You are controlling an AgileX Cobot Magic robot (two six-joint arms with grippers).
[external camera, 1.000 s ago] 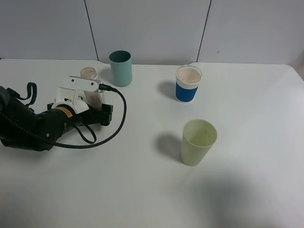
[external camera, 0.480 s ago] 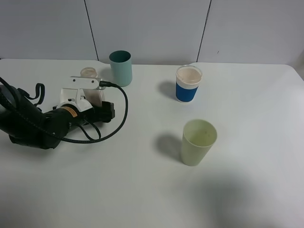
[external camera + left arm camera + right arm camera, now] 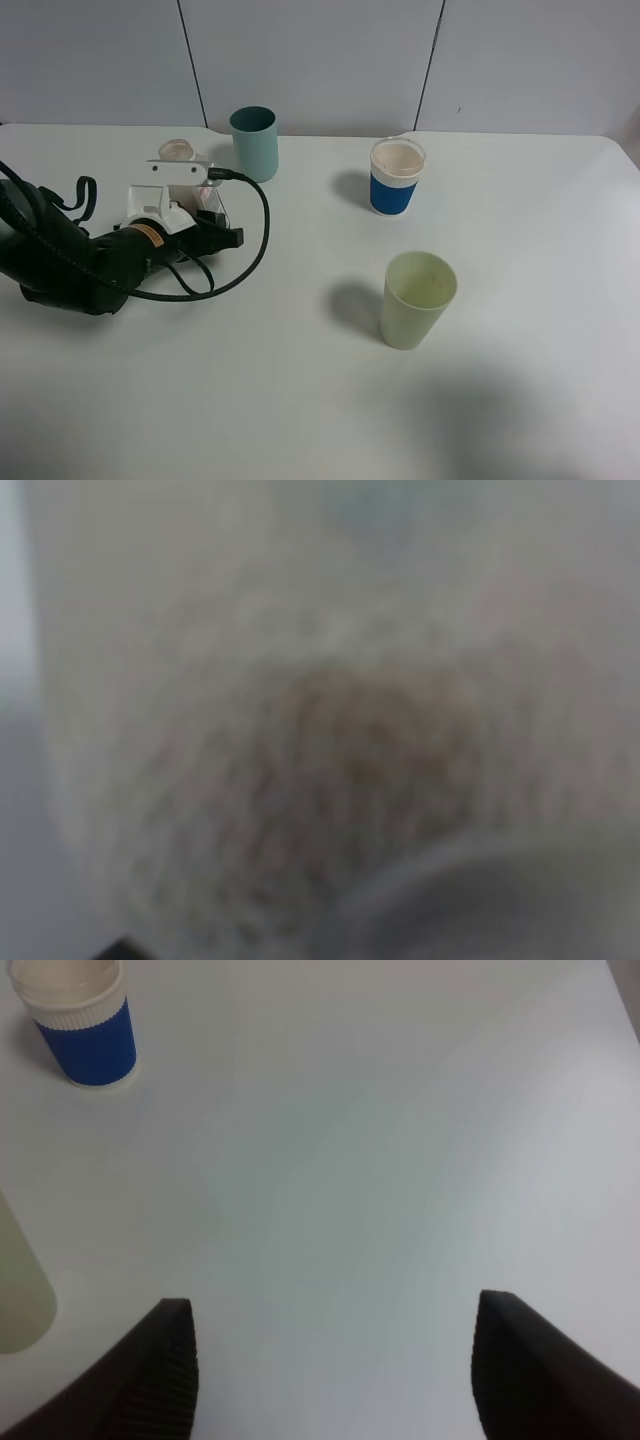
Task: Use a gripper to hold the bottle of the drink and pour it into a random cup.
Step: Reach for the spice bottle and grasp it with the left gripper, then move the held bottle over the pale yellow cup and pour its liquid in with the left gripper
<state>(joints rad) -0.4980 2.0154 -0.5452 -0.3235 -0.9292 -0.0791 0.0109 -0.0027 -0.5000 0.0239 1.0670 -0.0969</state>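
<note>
Right wrist view: the right gripper point(image 3: 335, 1380) is shown with its two dark fingers set wide apart. Nothing is held between them, and only bare table point(image 3: 380, 1160) lies below.

In the exterior high view, the cup point(image 3: 417, 298) is found nearest, standing upright and right of centre. No liquid can be made out in it.

Further back, at the left of the table, the left gripper point(image 3: 195, 190) is closed by the bottle point(image 3: 178, 150), not holding it. The bottle is behind the white mount on the gripper, with its round neck showing above and part of its label at the side. It appears upright. Whether it is clear of the table cannot be told. The left wrist view is filled by a blurred pale surface with a brown tint, judged to be the drink point(image 3: 330, 770) seen at very close range.

Beyond, the blue cup point(image 3: 397, 176) stands right of centre. The teal cup point(image 3: 254, 143) stands farthest back, near the bottle but apart from it.

Progress is judged as early. The grasp, the carry across to the cup, which is well apart from the bottle, and the tilt to pour are not yet done.
</note>
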